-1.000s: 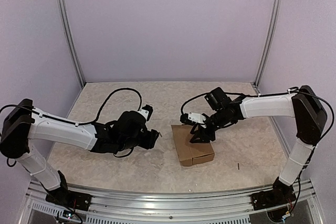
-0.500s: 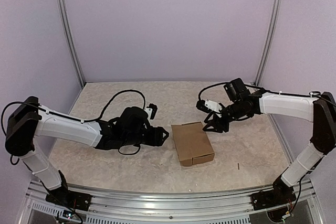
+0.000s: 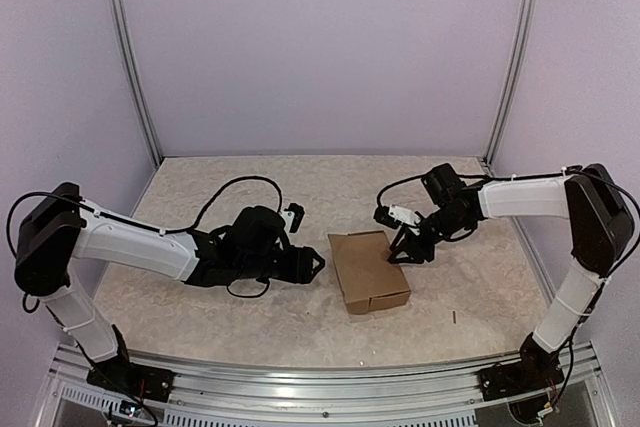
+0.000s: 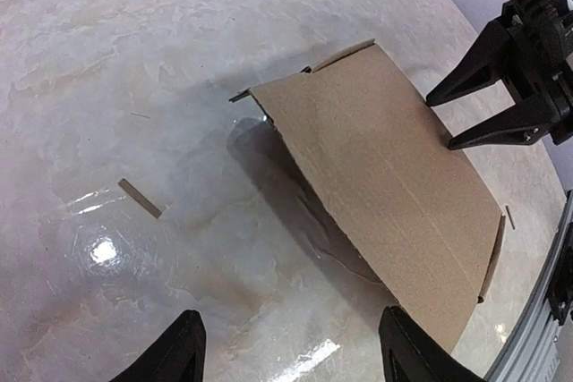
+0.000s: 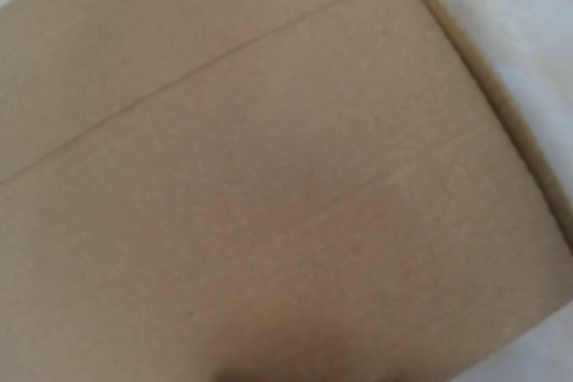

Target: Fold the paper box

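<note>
While the paper box (image 3: 368, 271) lies low on the table (image 3: 250, 332) between the two arms, the right gripper (image 3: 400, 253) comes back down to its right edge after lifting away a moment ago. Its fingers are a little apart and hold nothing, with the tips right at the cardboard. The left gripper (image 3: 314, 267) is spread wide and sits closer to the box's left side than before, just beside it. The box looks the same, so I think most of the folding is not done yet
</note>
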Motion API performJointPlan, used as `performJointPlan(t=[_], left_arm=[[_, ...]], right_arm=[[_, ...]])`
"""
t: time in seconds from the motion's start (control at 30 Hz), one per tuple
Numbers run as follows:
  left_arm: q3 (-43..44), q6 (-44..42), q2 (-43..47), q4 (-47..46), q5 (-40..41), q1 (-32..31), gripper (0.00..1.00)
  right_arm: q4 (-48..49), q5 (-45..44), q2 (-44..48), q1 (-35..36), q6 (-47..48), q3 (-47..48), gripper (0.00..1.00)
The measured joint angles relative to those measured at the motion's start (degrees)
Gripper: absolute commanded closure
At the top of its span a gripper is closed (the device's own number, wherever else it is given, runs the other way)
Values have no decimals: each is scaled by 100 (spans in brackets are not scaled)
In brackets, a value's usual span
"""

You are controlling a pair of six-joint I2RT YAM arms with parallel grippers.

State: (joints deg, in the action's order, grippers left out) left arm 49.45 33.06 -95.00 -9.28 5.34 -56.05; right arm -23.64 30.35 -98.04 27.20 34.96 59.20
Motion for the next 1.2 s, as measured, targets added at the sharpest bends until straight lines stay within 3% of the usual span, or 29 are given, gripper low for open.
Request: performJointPlan(t=[0.47,0.7,0.93,1.2], left_arm=[[39,76,-68,98,28,57,35],[103,293,-988,-549,-87,203,37],[1110,203,-2037,-1104,-592,219,39],[1681,44,-2358,-1172,-826,219,39]], right_arm=[[74,310,-42,-470,365,-140,63],[-61,-48,-68,-772,481,-376,63],[-87,-50,-68,-774,463,-378,62],[-90,122,-68,-774,409,-387,60]])
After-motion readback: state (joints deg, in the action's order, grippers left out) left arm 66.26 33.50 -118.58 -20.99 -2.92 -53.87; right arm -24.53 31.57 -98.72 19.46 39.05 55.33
